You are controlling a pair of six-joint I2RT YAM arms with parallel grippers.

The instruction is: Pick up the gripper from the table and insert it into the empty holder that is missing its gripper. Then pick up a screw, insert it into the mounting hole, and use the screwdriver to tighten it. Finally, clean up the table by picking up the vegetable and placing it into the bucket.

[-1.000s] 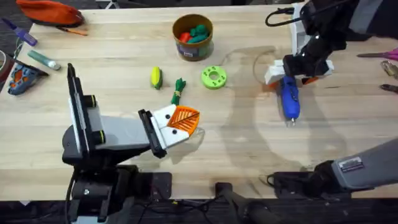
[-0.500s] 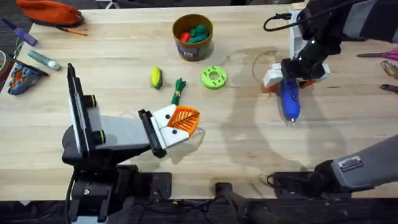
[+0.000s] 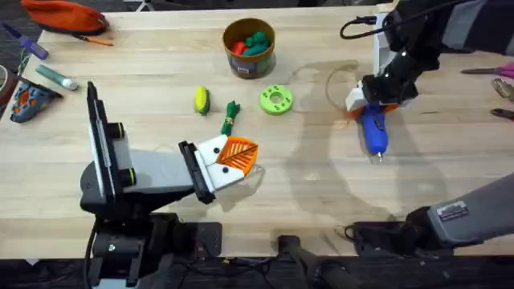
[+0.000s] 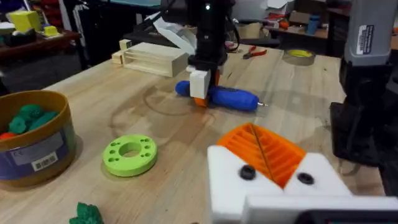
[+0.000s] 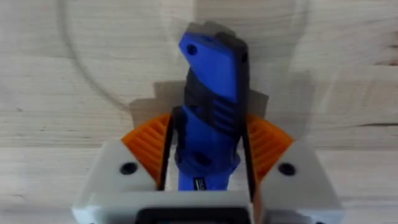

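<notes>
The blue screwdriver lies on the pale wood table at the right, bit pointing toward the front edge. My right gripper comes down over its rear end, orange pads pressed against both sides of the handle. My left gripper rests at centre front, shut with nothing in it. A yellow corn and a small green leafy bunch lie between it and the tan bucket, which holds green and red pieces. The loose gripper, holder and screw are out of view.
A bright green disc with holes sits right of the green leafy bunch. An orange pouch and a marker lie at the far left. Hand tools rest at the right edge. A wooden block stands farther back.
My right gripper's fingers have drawn in from a wider spread onto the screwdriver handle, and the screwdriver has stayed in place. The left arm has not moved.
</notes>
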